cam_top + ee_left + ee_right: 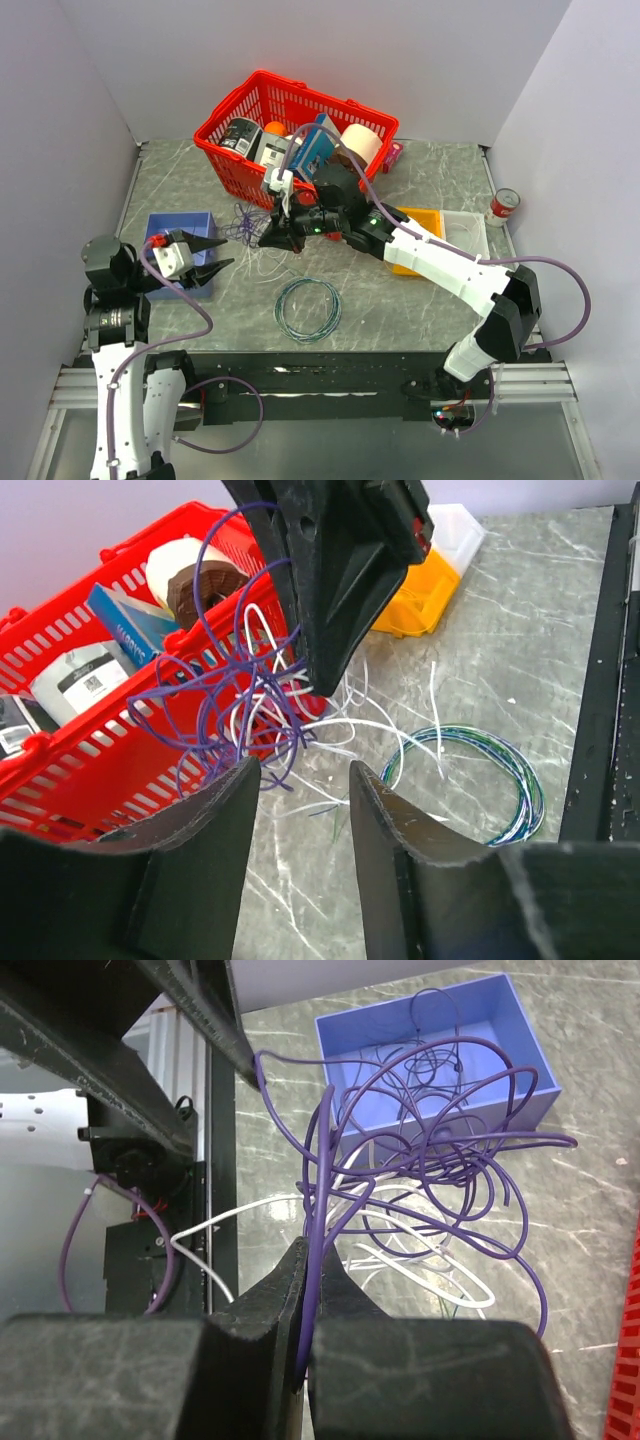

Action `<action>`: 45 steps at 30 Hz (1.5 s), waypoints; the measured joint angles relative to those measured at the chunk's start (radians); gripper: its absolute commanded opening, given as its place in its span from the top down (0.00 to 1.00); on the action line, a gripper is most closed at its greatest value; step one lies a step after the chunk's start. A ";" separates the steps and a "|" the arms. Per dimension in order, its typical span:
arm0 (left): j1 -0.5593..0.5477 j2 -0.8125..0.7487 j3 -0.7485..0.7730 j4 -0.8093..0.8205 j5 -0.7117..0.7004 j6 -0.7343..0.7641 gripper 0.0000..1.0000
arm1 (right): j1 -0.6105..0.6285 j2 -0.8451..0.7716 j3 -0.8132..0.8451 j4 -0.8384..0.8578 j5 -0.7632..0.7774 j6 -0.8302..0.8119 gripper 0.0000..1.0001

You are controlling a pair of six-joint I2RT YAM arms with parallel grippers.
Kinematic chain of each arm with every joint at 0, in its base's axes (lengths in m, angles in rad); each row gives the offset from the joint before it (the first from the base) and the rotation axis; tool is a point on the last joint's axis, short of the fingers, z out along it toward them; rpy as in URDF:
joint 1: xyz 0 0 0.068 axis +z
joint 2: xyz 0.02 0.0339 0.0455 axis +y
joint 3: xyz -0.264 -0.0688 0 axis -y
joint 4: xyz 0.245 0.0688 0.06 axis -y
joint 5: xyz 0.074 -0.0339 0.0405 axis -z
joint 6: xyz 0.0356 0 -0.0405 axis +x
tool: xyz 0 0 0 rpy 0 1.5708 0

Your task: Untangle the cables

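Observation:
The cables are a scribbly tangle of thin purple (pixel 430 1150) and white (pixel 400 1260) wires hanging well above the table. My right gripper (pixel 318 1270) is shut on a purple strand of the tangle and holds it up; from above it (pixel 266 236) sits in front of the red basket. The purple loops (pixel 215 715) and white wires (pixel 345 725) hang under the right gripper's fingers (pixel 340 590). My left gripper (pixel 300 780) is open with only bare table between its fingers, just short of the tangle. From above it (pixel 218 255) points right, left of the cables (pixel 243 222).
A red basket (pixel 240 110) full of goods stands behind the tangle. A blue tray (pixel 160 222) lies under my left arm. A neat teal ring of cable (pixel 308 309) lies on the table in front. Orange (pixel 425 215) and white (pixel 468 235) bins and a can (pixel 505 206) are at the right.

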 measured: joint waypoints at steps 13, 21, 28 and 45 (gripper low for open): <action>0.000 0.001 0.065 0.076 -0.027 -0.017 0.33 | -0.008 0.002 0.000 -0.004 -0.006 -0.004 1.00; -0.001 0.031 0.059 0.046 -0.128 0.072 0.43 | -0.008 0.002 0.000 -0.003 -0.010 -0.003 1.00; -0.018 0.038 0.030 -0.021 -0.196 0.228 0.61 | -0.008 0.002 0.002 -0.003 -0.018 0.000 1.00; -0.022 0.037 0.016 -0.059 -0.182 0.236 0.48 | -0.008 0.006 0.040 -0.013 -0.006 0.004 1.00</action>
